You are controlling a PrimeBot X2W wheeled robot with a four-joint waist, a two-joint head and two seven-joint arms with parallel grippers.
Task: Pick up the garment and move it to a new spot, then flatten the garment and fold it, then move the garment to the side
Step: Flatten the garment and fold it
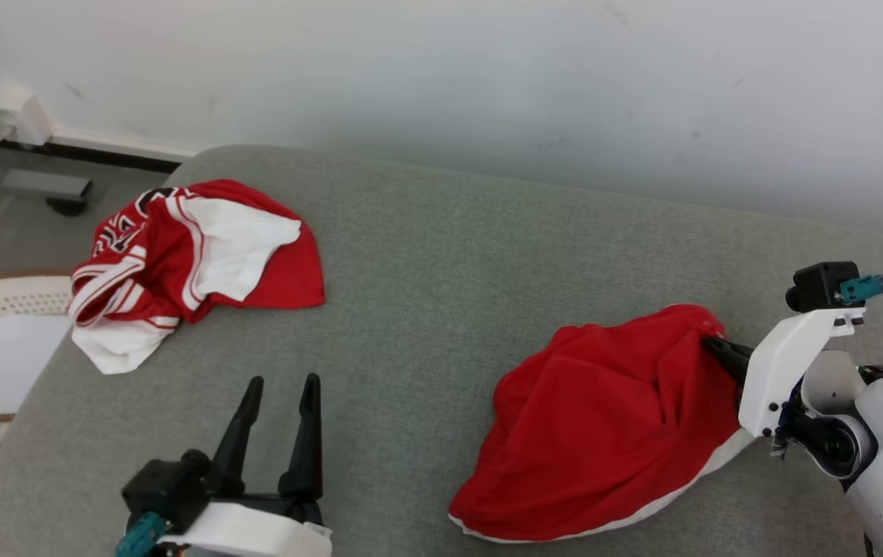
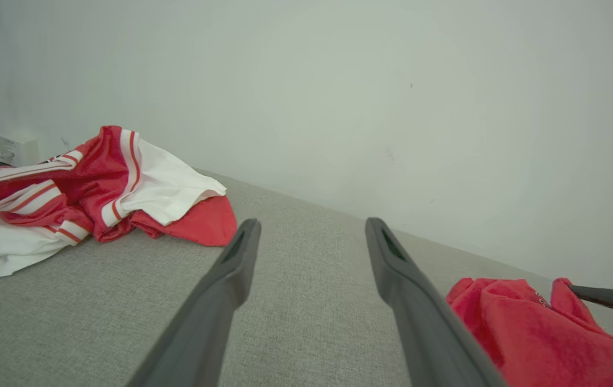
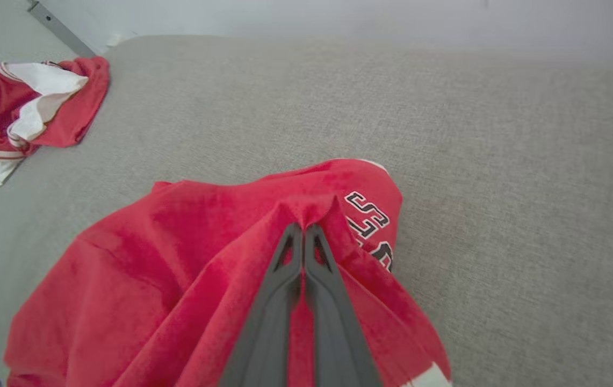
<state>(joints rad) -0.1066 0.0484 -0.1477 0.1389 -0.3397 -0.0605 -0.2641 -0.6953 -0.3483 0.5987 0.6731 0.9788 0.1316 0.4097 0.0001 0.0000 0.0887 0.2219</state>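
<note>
The right tool (image 1: 708, 340) has its fingers pressed together on a small pinch of the red garment (image 1: 604, 418), which lies crumpled at the right front of the grey cushion (image 1: 441, 255). The left tool (image 1: 283, 381) hangs over bare cushion with its fingers apart, holding nothing. The hold takes only a thin fold near the cloth's edge, so I judge it may slip out under the weight of a lift. A low carry could also drag the white-trimmed hem off the front edge or into the striped red-and-white garment (image 1: 193, 255) at the far left. Black, white-edged characters (image 3: 370, 223) show beside the pinch, but creased beyond reading. The other garment's black lettering (image 1: 120, 228) is also unreadable.
</note>
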